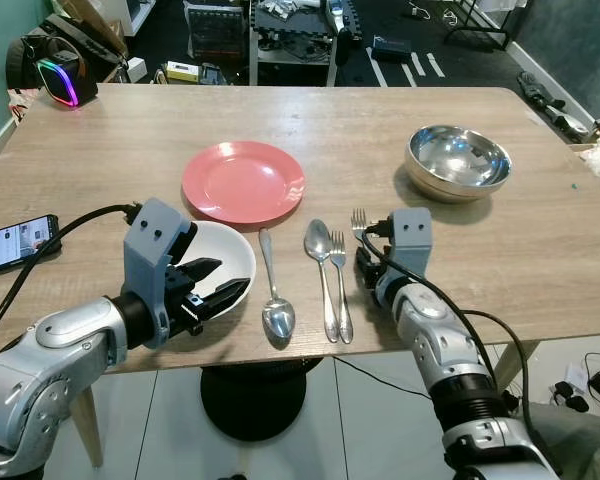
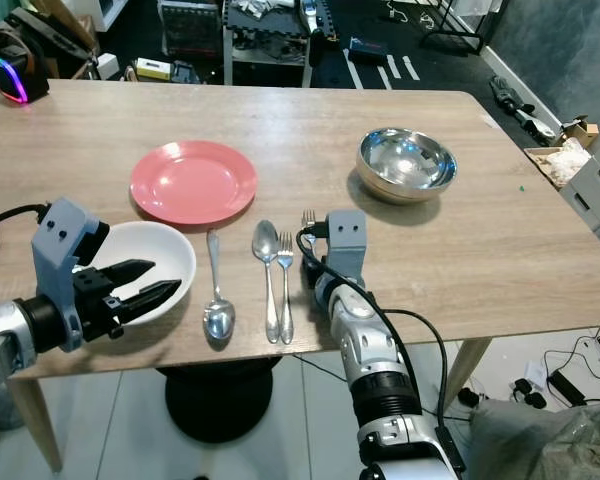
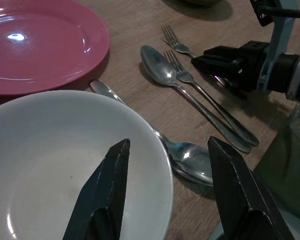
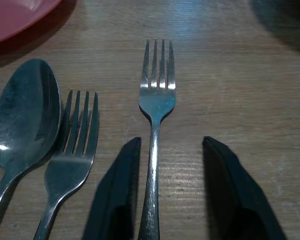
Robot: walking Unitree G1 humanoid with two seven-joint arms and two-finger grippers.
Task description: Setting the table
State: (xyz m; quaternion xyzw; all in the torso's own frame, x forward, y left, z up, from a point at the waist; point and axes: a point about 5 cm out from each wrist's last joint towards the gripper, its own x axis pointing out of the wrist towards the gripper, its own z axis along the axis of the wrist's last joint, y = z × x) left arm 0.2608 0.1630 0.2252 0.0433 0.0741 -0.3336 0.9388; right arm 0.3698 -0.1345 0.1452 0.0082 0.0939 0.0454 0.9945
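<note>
**Both grippers spread at the table's near edge**

Nearest the head camera, on the left, the left gripper point(image 1: 212, 285) hovers over the near rim of a white bowl point(image 1: 230, 258), its two black fingers point(image 3: 106, 192) spread wide; in the left wrist view one finger sits above the bowl's inside and the other outside its rim, and whether either touches the bowl cannot be told. The bowl rests at the near edge of the wooden table point(image 1: 360, 130), just in front of a pink plate point(image 1: 243, 181). A phone point(image 1: 15, 243) lies at the table's far left.

Right of the bowl lie a spoon point(image 1: 274, 290) with its bowl end toward the robot, then a second spoon point(image 1: 321, 262) and a fork point(image 1: 339, 280) side by side, handles toward the robot.

Further right, the right gripper point(image 4: 167, 192) is low over the table with its fingers parted, straddling the handle of a second fork point(image 4: 155, 115) that lies flat, tines pointing away. The fingers sit either side of the handle without closing on it.

A steel bowl point(image 1: 458, 160) stands well apart, farther back on the right.
</note>
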